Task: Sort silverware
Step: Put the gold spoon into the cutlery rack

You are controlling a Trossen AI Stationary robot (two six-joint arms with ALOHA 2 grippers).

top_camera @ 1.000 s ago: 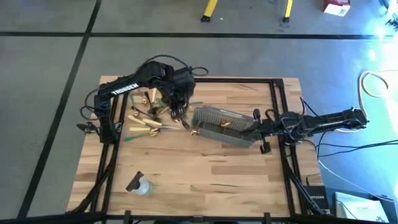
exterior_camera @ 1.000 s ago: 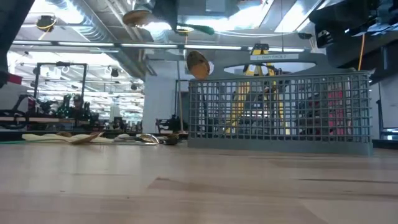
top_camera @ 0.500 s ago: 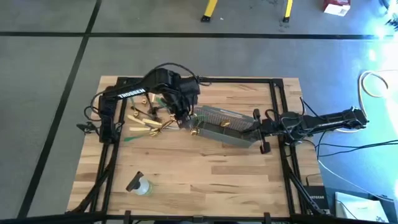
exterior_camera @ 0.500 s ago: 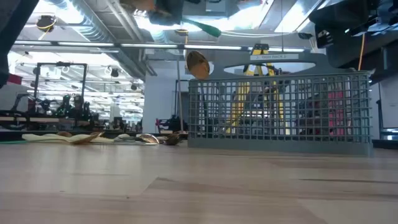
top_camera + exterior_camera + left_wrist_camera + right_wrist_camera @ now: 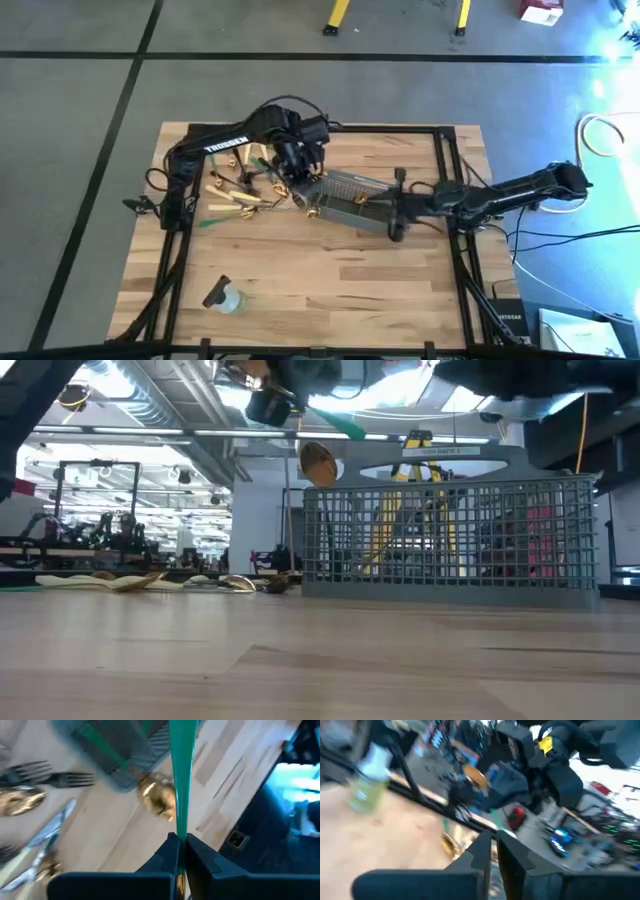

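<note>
Silverware under inspection: one slim green plastic utensil (image 5: 181, 780) clamped between the fingers of my left gripper (image 5: 179, 842), carried above the near end of the grey wire-mesh basket (image 5: 352, 198). Loose gold and black pieces (image 5: 232, 190) remain on the wooden table (image 5: 330, 270). My right gripper (image 5: 397, 205) sits closed at the basket's far end. Recommendation: centre over a compartment, lower vertically, release only once inside.

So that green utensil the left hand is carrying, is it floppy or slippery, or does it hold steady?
Probably stiff: the green utensil juts straight out from the left hand with no visible sag. Likely light, since it is slim and held only near its middle. It looks smooth, so it might twist or slip in that narrow pinch over the basket.
</note>
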